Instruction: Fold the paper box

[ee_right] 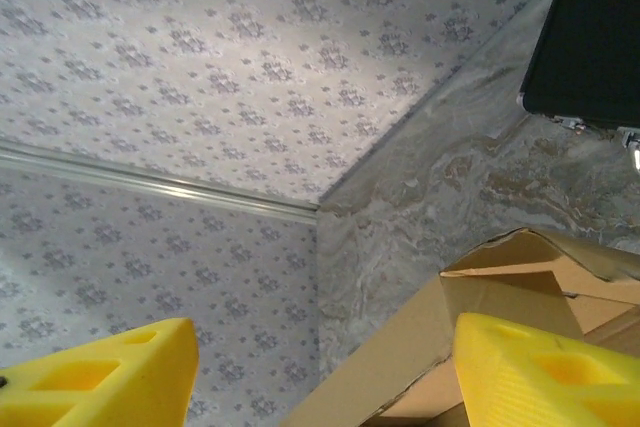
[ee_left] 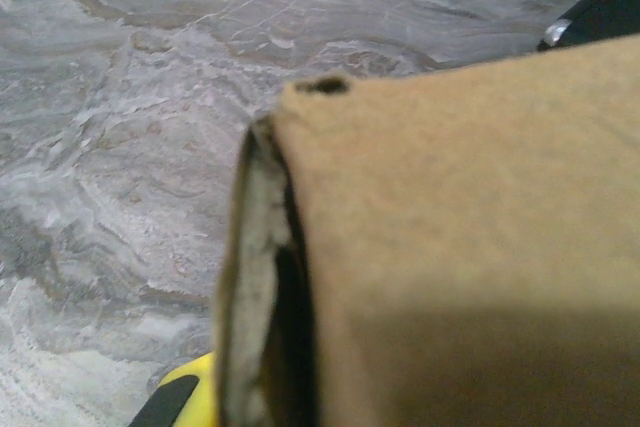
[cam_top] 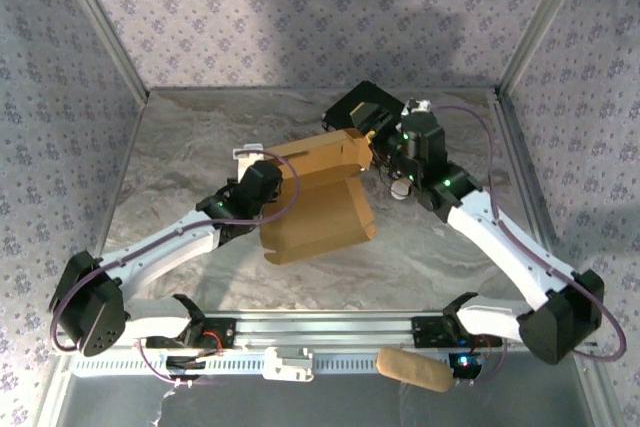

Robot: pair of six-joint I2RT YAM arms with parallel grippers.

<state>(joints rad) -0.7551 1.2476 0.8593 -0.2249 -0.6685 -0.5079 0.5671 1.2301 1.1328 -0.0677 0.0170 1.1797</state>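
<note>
Closest, along the near edge of the worktop (cam_top: pixel 200 137): a metal rail (cam_top: pixel 330 329) with both arm bases (cam_top: pixel 200 332) on it, and a tan lump (cam_top: pixel 412 369), shaped like a bun, lying near the right base; further in, about the middle of the worktop: the paper box (cam_top: pixel 315 209), plain brown card, partly folded, flat at its near end, with a flap standing up across its far end; grey swirly worktop all round it.

At the box's left edge: the left gripper (cam_top: pixel 268 179), on an arm stretched in from the near left corner; squeezed tight shut, pinching the card; from the left wrist, brown card right up against the lens, two layers seen edge-on with a dark gap between, and one yellow fingertip (ee_left: pixel 185 397) peeping out at the bottom.

At the box's far right corner: the right gripper (ee_right: pixel 322 372), on an arm stretched in from the near right corner; jaws wide apart, nothing between them; from the right wrist, two chunky yellow fingers (ee_right: pixel 545 372) low down, a folded brown corner of the box just beside the right-hand one; touching or not, too hard to tell.

Just behind that gripper, toward the far edge and right of the middle: a black case (cam_top: pixel 355 107), close to the box's far corner; flowery walls (cam_top: pixel 300 7) on the far, left and right sides.
</note>
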